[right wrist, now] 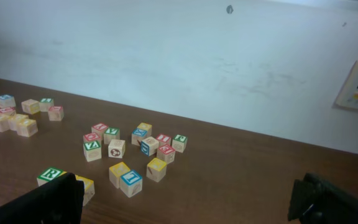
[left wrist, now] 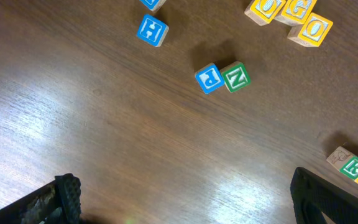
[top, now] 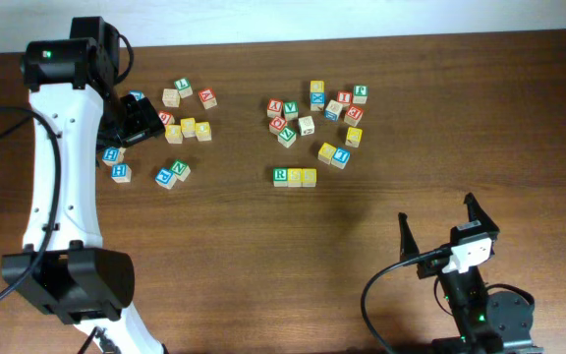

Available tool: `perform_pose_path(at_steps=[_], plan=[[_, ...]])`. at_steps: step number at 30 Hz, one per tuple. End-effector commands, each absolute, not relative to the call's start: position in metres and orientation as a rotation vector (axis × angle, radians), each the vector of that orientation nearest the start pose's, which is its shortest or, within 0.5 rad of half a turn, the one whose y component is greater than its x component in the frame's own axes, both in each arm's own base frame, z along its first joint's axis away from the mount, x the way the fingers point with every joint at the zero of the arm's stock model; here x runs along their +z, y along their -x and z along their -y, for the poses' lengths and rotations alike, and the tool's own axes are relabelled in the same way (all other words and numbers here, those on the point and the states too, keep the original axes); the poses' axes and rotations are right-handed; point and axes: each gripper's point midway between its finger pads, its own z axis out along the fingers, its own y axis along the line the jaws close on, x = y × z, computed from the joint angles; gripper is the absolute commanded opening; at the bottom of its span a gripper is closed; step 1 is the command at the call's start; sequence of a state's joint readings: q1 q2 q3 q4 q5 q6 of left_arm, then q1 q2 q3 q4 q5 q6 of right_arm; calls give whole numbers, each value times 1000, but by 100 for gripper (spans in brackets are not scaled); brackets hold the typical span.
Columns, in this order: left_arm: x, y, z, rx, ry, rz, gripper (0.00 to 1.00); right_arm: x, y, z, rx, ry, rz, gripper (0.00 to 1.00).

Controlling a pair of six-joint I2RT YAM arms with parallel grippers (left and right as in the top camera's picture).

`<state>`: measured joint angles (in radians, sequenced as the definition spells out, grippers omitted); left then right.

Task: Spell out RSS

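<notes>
Wooden and small, the green R cube lies near the middle of the table, with a first yellow cube touching its right side and a second yellow cube touching that one, in a straight row. The letters on the yellow faces I cannot read well from above. My left gripper stands fully spread and empty near the loose letter cubes at the left, and my right gripper is equally wide, holding nothing, well apart from the row.

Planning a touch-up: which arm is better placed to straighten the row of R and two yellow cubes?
Right, probably. The right gripper stands open with bare table between it and the RSS row; the left gripper hangs among the left cluster.
</notes>
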<state>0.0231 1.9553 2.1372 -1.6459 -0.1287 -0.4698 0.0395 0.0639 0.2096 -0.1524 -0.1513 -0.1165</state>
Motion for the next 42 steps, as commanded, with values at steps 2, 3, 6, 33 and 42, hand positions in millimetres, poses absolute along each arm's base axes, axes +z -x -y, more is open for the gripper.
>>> perform_pose_path(at_steps=[2,3,6,33,42], plan=[[218,-374,-34,169,771,-2906,99,228,-232,-26,13,208,-1532,98],[218,-374,-34,169,771,-2906,99,228,-232,-24,4,198,-1531,98],[218,-374,-34,169,771,-2906,99,230,-232,-20,-16,178,-1526,98],[218,-374,-34,169,771,-2906,99,230,-240,-8,-75,107,-1342,98],[218,-374,-34,169,771,-2906,99,230,-240,-8,-75,109,-1340,98]])
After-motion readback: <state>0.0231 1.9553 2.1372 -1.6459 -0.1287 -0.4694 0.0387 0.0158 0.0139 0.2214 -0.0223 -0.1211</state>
